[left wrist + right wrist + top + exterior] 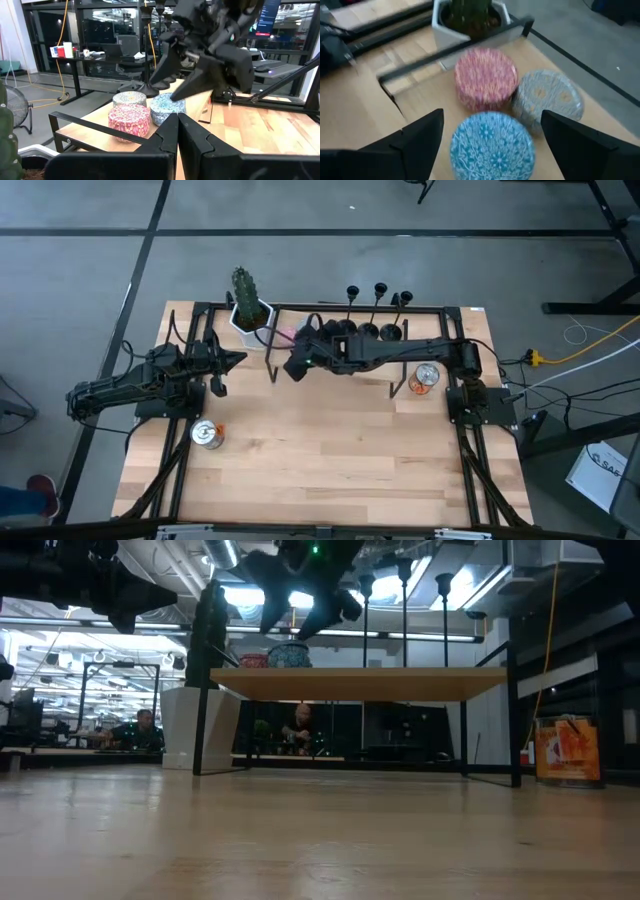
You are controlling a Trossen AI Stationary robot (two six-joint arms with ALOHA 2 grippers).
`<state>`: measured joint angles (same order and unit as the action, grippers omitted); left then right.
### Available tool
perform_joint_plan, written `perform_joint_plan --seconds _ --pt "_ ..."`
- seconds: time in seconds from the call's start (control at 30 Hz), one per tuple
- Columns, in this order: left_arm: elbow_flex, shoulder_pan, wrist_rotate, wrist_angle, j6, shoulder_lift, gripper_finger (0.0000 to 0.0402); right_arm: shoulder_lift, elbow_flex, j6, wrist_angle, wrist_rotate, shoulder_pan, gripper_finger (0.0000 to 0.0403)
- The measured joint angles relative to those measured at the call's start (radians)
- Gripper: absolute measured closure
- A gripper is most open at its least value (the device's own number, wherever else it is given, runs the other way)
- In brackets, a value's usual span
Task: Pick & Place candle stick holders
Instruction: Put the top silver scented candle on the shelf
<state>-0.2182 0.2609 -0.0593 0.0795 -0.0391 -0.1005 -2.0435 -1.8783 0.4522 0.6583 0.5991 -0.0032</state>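
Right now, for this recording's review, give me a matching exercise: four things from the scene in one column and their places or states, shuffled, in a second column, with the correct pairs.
Column one:
1. right gripper
2. left gripper
3. candle stick holders
4. cactus pot

Column two:
A. standing in a row at the shelf's far edge
B. white, at the shelf's left end
C. open, above the blue tin
D. shut, parked left of the shelf

Pairs: 1-C, 2-D, 3-A, 4-B
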Motion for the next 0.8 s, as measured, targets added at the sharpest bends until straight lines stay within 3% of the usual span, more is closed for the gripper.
perform_joint_plan --seconds 0.23,0.43,0.67,0.8 --pt "0.000 0.000 0.000 0.000 0.000 0.000 0.0396 0.000 -0.115 -0.020 0.165 0.003 0.030 0.0069" --pt "0.000 0.000 0.000 0.000 0.000 0.000 0.0396 0.000 -0.208 0.011 0.393 -0.013 0.085 0.0099" --pt "0.000 0.000 0.000 0.000 0.000 0.000 0.0396 0.000 -0.321 0.133 0.720 -0.194 0.145 0.0154" --pt "0.000 0.000 0.000 0.000 0.000 0.000 0.0396 0.000 -0.345 0.252 0.881 -0.235 0.186 0.0188"
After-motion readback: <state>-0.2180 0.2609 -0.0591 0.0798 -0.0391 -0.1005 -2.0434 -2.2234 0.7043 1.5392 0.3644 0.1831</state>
